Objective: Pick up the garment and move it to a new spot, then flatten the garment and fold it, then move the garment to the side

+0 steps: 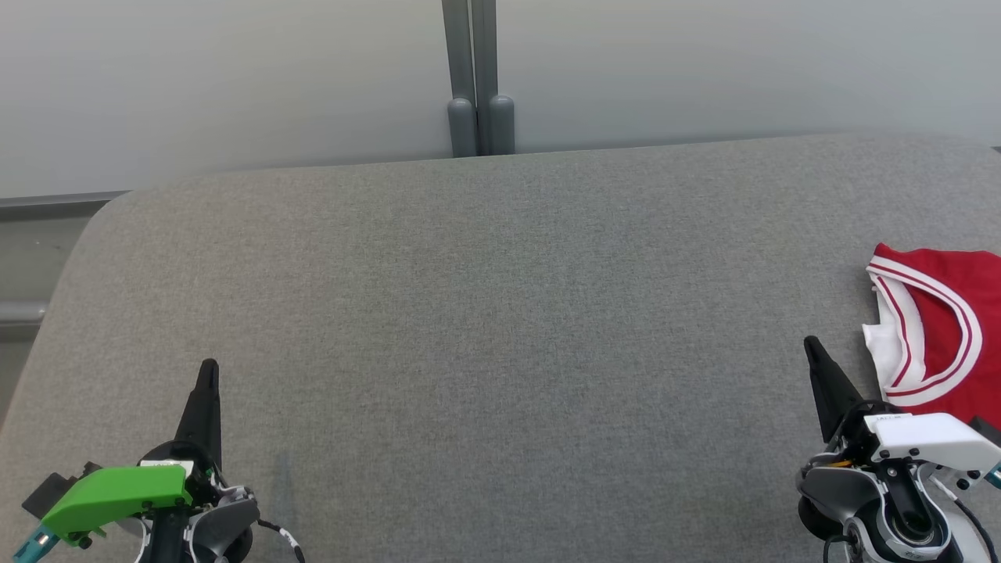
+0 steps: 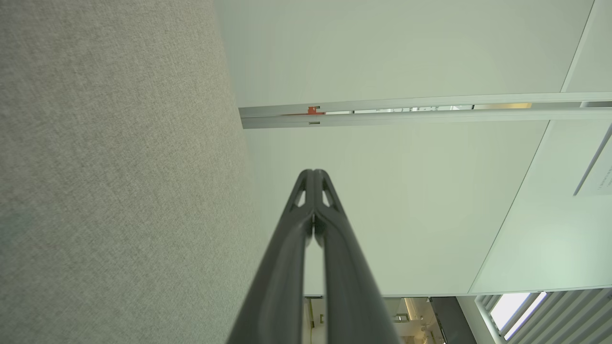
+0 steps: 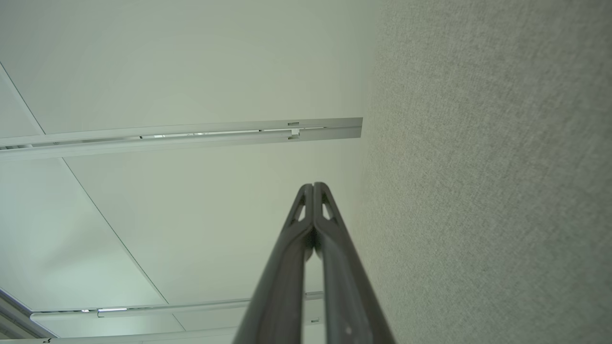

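Just beyond and to the right of the right gripper, whose jaws are pressed tip to tip on nothing, lies the red cloth garment with white-striped trim. It is lying flat on the grey woven fabric surface and partly cut off by the picture's edge. The left gripper is just as closed and empty, well apart from the garment. The risk, as I judge it: closed jaws driven at the cloth would only shove and rumple it, and a pinch on the loose trim alone could lift one layer while the rest drags. No container is at hand — the garment rests directly on the surface.
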You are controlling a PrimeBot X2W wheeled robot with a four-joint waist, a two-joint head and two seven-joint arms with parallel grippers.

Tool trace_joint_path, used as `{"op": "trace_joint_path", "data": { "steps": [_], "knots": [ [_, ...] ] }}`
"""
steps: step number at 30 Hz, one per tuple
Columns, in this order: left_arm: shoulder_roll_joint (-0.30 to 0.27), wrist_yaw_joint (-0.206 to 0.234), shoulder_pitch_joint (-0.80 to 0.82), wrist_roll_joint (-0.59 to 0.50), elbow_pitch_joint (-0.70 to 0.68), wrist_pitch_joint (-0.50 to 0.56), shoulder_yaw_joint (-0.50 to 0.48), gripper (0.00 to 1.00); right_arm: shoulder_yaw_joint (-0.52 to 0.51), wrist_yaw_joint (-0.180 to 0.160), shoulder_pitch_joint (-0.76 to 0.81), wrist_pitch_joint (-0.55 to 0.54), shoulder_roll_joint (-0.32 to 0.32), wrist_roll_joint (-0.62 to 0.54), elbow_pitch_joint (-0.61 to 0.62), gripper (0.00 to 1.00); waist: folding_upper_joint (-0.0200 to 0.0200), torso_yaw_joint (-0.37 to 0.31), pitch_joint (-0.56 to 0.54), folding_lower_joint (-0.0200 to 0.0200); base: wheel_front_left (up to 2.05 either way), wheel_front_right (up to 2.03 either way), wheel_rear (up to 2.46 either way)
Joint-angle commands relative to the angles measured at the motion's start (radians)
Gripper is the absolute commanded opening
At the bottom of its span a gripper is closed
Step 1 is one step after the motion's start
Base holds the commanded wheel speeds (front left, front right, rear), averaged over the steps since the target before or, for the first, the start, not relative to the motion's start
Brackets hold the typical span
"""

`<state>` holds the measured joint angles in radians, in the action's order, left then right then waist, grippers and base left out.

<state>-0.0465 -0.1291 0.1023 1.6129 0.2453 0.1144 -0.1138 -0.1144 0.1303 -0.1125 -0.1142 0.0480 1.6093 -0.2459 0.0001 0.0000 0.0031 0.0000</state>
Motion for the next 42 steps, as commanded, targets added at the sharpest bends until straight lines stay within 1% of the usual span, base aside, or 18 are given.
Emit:
{"op": "trace_joint_path", "data": {
  "steps": [1,42],
  "knots": [
    [-0.007,-0.005,0.011,0.000,-0.002,0.003,-0.002,0.00,-0.001,0.001,0.010,-0.004,0.004,0.007,0.006,0.00,-0.0001,0.000,0.000,0.0000,0.00,0.00,0.00],
    [-0.007,-0.005,0.011,0.000,-0.002,0.003,-0.002,0.00,-0.001,0.001,0.009,-0.004,0.004,0.007,0.006,0.00,-0.0001,0.000,0.000,0.0000,0.00,0.00,0.00]
  ]
}}
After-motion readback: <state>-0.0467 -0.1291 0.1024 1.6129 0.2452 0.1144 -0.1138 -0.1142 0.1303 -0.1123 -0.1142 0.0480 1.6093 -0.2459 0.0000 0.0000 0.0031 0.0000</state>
